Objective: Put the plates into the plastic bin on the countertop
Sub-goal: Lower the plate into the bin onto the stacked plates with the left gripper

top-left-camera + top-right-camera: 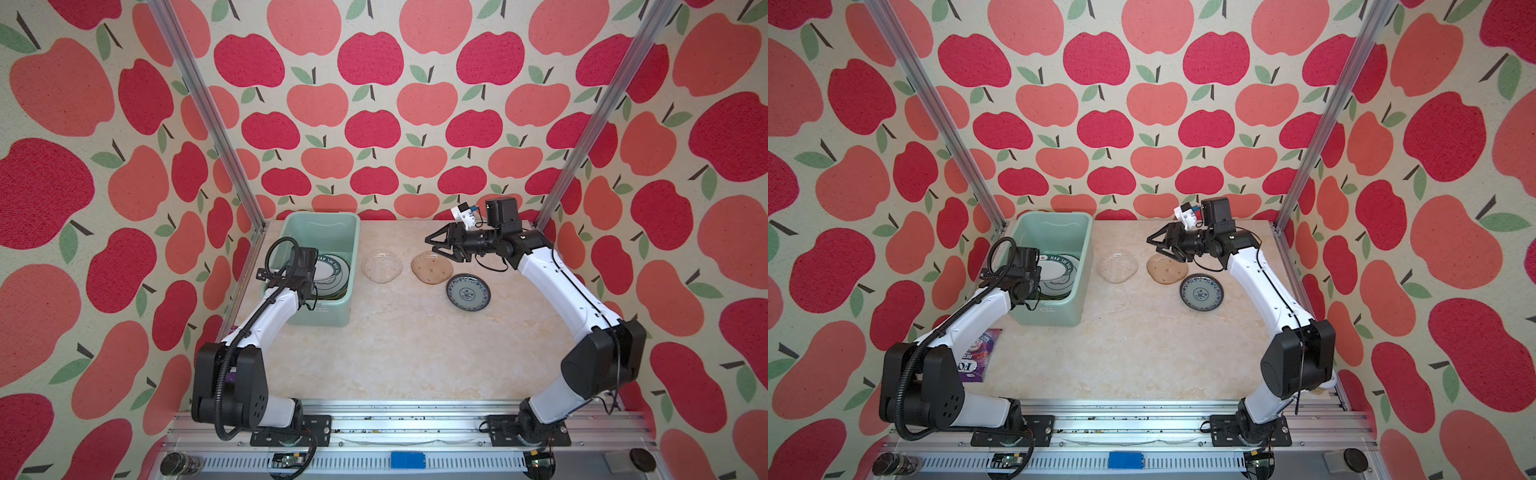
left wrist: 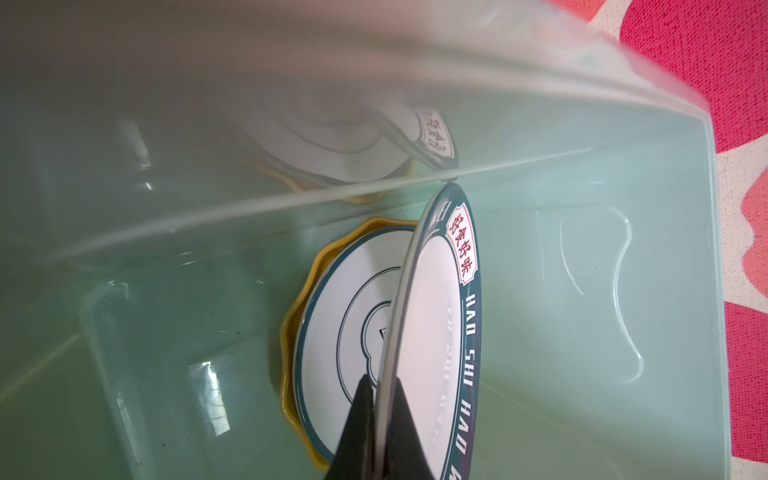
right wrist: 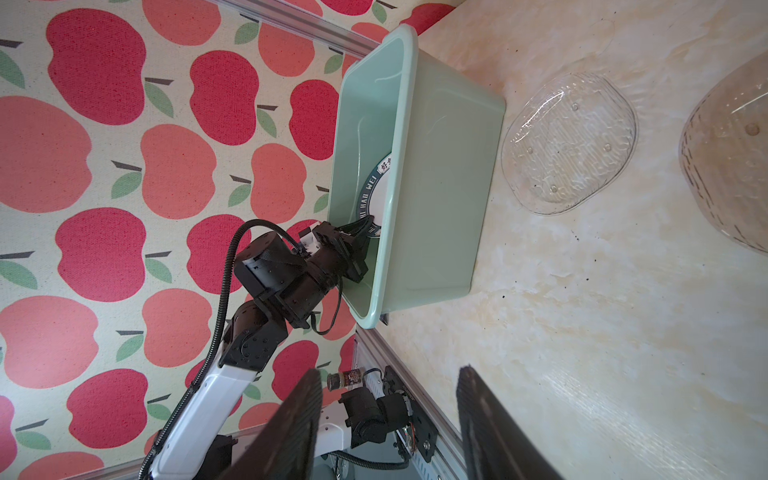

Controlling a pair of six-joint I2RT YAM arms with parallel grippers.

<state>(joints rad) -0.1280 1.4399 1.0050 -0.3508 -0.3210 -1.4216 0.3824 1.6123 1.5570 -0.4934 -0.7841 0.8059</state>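
Lettered plate (image 2: pixel 436 332), its dark teal rim reading "HAO SHI HAO WEI" beside red Chinese characters, hangs tilted inside the mint plastic bin (image 1: pixel 322 214) at the far left of the surface (image 1: pixel 395 340), rim pinched by the left gripper (image 2: pixel 380 380); the right gripper (image 1: pixel 435 248), jaws half apart, holds nothing.

The white plate (image 2: pixel 432 324) carries "HAO SHI HAO" and "WEI" on its dark rim, beside red characters 好食好味; a purple packet (image 1: pixel 978 353) shows "FO".
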